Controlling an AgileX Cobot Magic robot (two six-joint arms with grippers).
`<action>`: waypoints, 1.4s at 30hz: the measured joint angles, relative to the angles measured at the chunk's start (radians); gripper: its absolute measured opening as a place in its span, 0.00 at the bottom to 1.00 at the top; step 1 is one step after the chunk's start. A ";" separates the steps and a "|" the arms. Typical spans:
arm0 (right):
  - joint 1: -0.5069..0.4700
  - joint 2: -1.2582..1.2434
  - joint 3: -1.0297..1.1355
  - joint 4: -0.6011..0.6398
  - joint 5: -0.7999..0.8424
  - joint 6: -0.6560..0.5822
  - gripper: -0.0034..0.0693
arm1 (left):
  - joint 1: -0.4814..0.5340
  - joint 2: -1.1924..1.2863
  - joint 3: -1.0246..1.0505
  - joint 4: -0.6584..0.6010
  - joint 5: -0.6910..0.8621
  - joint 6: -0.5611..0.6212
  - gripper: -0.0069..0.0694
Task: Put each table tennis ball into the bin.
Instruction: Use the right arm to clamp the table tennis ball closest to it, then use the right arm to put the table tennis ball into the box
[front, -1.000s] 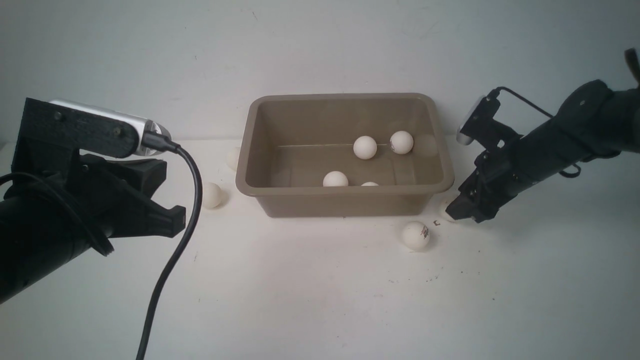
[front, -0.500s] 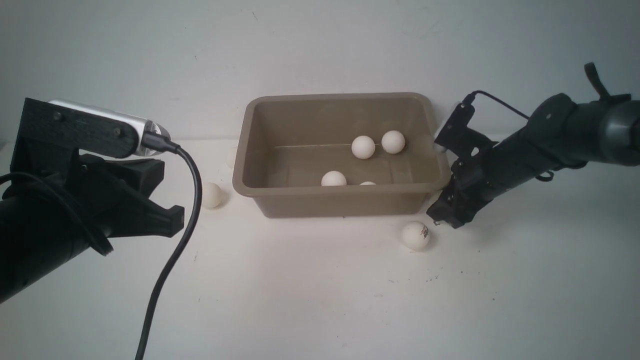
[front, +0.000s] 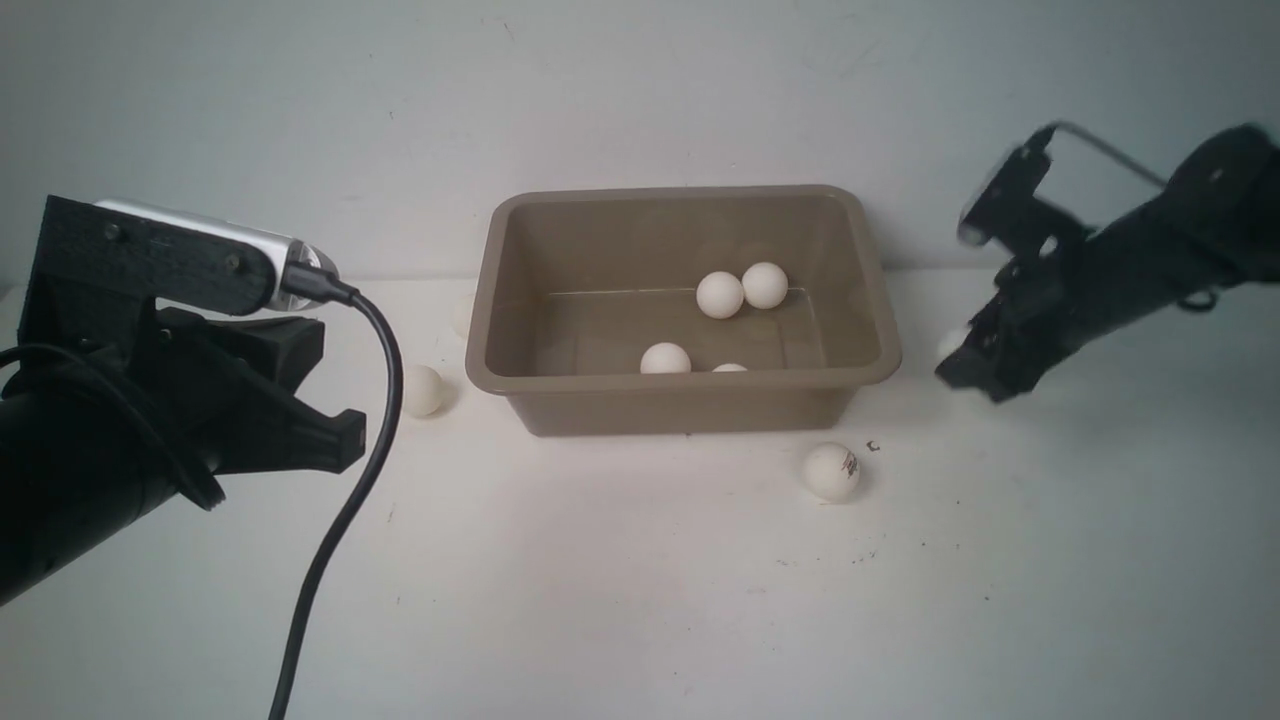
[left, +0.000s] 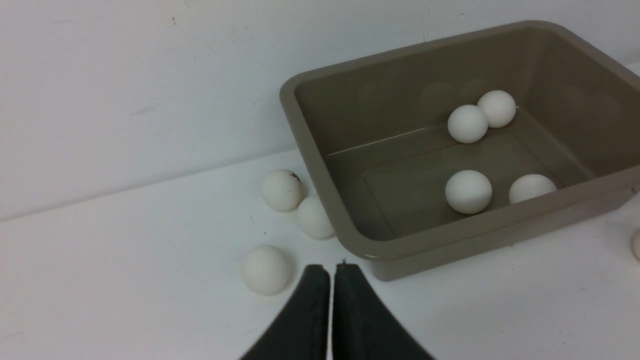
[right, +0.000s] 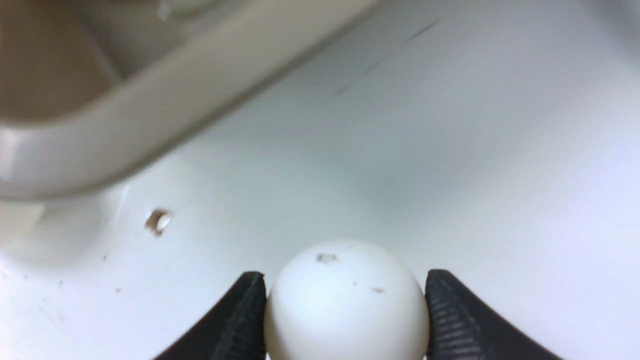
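The taupe bin (front: 680, 381) stands mid-table with several table tennis balls in it, two of them touching (front: 720, 295). My right gripper (front: 962, 358) hangs above the table just right of the bin, shut on a table tennis ball (right: 346, 300) that fills the gap between its fingers (right: 240, 310); the bin's rim (right: 175, 115) lies close ahead of it. Another ball with a red mark (front: 831, 471) rests in front of the bin's right corner. Three balls (left: 266, 269) (left: 282, 190) (left: 314, 217) lie left of the bin. My left gripper (left: 330, 270) is shut and empty beside the nearest one.
A black cable (front: 340, 520) hangs from my left wrist camera down across the table's left front. A small dark speck (front: 873, 446) lies near the marked ball. The wall stands close behind the bin (left: 400, 85).
My right gripper closed on the ball by the bin's right front corner and lifted it up and to the right. The bin shifted slightly left and the balls inside rolled left.
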 joint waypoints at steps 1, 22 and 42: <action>0.005 -0.021 -0.012 0.006 0.001 0.000 0.55 | 0.000 0.000 0.000 0.000 0.000 0.000 0.09; 0.233 0.045 -0.150 0.023 -0.078 0.138 0.55 | 0.000 0.000 0.000 -0.033 0.000 0.009 0.09; 0.233 0.055 -0.160 0.301 -0.132 0.161 0.57 | 0.000 0.000 0.000 -0.034 0.000 0.009 0.09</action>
